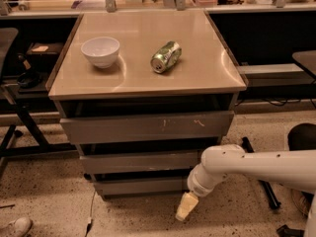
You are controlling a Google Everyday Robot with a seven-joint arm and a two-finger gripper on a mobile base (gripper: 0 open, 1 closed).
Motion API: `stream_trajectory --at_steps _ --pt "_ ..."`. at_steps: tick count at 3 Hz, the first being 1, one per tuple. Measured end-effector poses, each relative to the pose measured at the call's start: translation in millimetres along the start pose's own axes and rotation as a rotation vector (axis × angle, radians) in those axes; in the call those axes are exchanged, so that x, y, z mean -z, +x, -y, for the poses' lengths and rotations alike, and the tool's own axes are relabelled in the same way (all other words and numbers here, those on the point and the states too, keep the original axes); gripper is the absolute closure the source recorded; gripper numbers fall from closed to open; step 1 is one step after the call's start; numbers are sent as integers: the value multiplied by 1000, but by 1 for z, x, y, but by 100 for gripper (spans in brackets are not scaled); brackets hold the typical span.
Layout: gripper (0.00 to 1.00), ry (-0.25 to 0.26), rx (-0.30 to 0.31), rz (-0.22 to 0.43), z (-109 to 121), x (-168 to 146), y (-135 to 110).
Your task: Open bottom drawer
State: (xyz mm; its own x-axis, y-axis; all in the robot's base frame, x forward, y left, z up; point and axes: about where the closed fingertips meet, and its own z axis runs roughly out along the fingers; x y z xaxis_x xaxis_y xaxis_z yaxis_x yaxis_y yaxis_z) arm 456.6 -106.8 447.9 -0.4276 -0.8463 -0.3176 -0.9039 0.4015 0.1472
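The bottom drawer [140,185] is the lowest of three grey handle-less drawers under the beige table top, with a plain flat front. It looks shut or nearly shut, with a dark gap above it. My gripper [185,209] hangs from the white arm [256,167] just right of and below the drawer's right end, close to the floor. It points down and to the left.
The middle drawer [140,161] and the scratched top drawer [145,127] sit above. A white bowl [100,51] and a lying green can [166,57] are on the table top [138,78]. A chair base [19,127] stands at left, a dark stool [301,137] at right.
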Motion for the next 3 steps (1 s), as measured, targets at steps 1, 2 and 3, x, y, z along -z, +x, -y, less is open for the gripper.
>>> stream_trajectory --at_steps 1,2,3 --pt "0 -35 -3 56 18 -48 -4" --pt "0 -78 -23 85 33 -95 -3" --pt "0 -123 -66 87 46 -137 0"
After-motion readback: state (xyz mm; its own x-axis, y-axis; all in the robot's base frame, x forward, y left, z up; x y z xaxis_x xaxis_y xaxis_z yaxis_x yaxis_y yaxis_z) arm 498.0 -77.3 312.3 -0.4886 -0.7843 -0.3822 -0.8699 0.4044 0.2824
